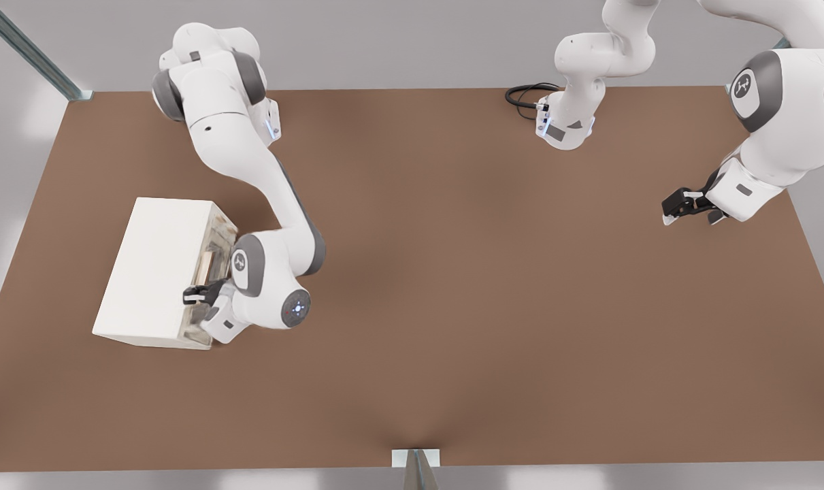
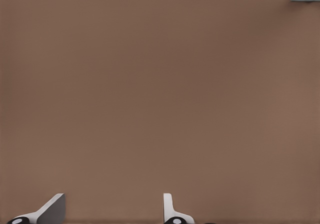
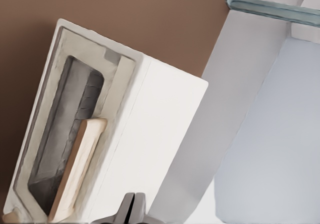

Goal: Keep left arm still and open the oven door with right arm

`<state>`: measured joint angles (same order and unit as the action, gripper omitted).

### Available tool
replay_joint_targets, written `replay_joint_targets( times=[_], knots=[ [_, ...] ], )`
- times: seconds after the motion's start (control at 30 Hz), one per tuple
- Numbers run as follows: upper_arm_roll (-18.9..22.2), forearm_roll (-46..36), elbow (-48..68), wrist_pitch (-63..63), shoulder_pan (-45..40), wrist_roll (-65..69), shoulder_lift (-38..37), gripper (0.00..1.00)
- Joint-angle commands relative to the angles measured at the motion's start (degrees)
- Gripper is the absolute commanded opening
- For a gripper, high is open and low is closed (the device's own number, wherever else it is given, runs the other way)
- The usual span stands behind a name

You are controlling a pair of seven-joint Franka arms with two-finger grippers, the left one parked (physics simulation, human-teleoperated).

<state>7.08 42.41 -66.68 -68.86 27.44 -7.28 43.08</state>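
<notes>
The oven (image 1: pixel 154 269) sits on the brown counter (image 1: pixel 452 286) toward the front view's left, a cream-white box seen mostly from above, so that its plain top fills the view and its front shows only as a thin strip along the edge facing the front view's right. The right arm (image 1: pixel 248 170) reaches down from the far edge of the counter and bends at that front, and its hand (image 1: pixel 195 295) lies against the upper front edge of the oven, near the nearer end of the front. The right wrist view gives what the front view cannot: the oven door (image 3: pixel 65 144) appears as a cream frame around a dark glass window, and its pale beige bar handle (image 3: pixel 80 166) runs along the glass. In that view the door lies flush in the oven's body. The same view shows the hand's two fingers (image 3: pixel 127 209) pressed together with no gap, holding nothing, at the edge where the white top begins and just beside the handle rather than around it.
</notes>
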Motion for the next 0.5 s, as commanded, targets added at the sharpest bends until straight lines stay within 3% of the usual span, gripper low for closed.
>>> replay_joint_targets(
  times=[0.0, 0.23, 0.47],
  knots=[
    [0.13, -0.04, -5.56, 1.98, 0.95, -30.33, -1.94, 0.0],
    [-0.05, 0.31, -18.66, -7.43, 1.13, -44.14, -5.29, 0.0],
    [-0.05, 0.22, -20.95, -8.04, 1.13, -48.18, -4.58, 0.0]
  ],
)
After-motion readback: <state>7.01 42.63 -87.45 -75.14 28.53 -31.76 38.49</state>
